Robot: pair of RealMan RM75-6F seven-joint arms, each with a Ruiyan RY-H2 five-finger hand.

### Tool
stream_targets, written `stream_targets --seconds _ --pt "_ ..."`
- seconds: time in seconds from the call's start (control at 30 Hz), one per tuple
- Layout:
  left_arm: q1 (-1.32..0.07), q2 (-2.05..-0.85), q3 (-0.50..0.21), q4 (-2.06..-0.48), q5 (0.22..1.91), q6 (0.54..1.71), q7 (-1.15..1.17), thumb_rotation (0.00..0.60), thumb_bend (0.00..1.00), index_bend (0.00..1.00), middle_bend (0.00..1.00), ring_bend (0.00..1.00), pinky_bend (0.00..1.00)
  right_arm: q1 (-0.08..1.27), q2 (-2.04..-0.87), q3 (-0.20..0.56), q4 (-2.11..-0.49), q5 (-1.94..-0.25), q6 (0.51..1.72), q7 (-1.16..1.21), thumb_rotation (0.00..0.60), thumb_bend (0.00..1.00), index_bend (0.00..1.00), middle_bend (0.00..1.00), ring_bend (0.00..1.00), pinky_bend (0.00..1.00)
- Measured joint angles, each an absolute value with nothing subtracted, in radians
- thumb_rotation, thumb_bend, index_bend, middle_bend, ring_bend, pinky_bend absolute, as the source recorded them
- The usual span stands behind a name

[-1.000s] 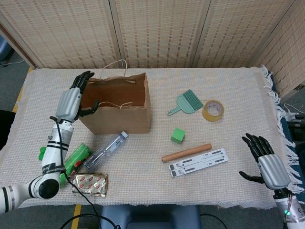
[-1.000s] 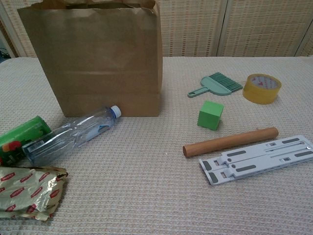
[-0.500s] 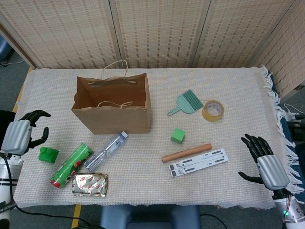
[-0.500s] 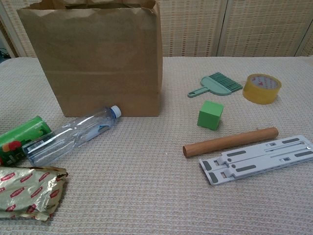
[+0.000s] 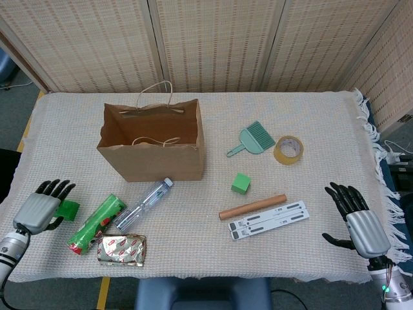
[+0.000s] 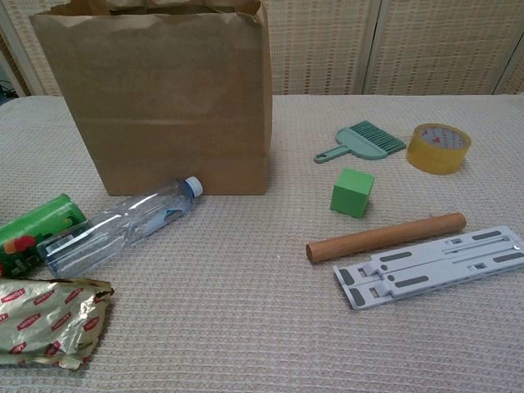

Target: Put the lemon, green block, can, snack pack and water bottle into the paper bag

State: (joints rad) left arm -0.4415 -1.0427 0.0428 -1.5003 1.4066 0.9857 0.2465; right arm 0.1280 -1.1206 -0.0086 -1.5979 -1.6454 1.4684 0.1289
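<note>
I have the paper bag (image 5: 155, 145) standing open-mouthed on the surface (image 5: 213, 248), with the water bottle (image 5: 143, 205), can (image 5: 97, 223) and snack pack (image 5: 122, 250) lying just in front and the green block (image 5: 241, 183) to its right. I see no lemon. Only the head view shows my left robot hand (image 5: 41, 210) moving in beside a small green object (image 5: 67, 209), fingers extended, and my right robot hand (image 5: 356, 221) spread and empty; the chest view shows neither.
</note>
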Motion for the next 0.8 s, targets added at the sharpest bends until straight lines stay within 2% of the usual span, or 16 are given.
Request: stream_targets --seconds 0.37,0.8 --pt "-0.485 -1.136 0.056 -1.357 1.383 0.892 0.306 0.600 0.33 0.00 0.00 0.00 0.07 0.131 -1.115 -0.010 -1.602 -1.642 1.458 0.137 0.600 0.00 0.00 0.00 0.00 0.00" --pt "-0.513 -1.143 0.090 -1.304 1.406 0.816 0.300 0.600 0.33 0.00 0.00 0.00 0.07 0.133 -1.115 -0.008 -1.607 -1.630 1.447 0.131 0.600 0.00 0.00 0.00 0.00 0.00"
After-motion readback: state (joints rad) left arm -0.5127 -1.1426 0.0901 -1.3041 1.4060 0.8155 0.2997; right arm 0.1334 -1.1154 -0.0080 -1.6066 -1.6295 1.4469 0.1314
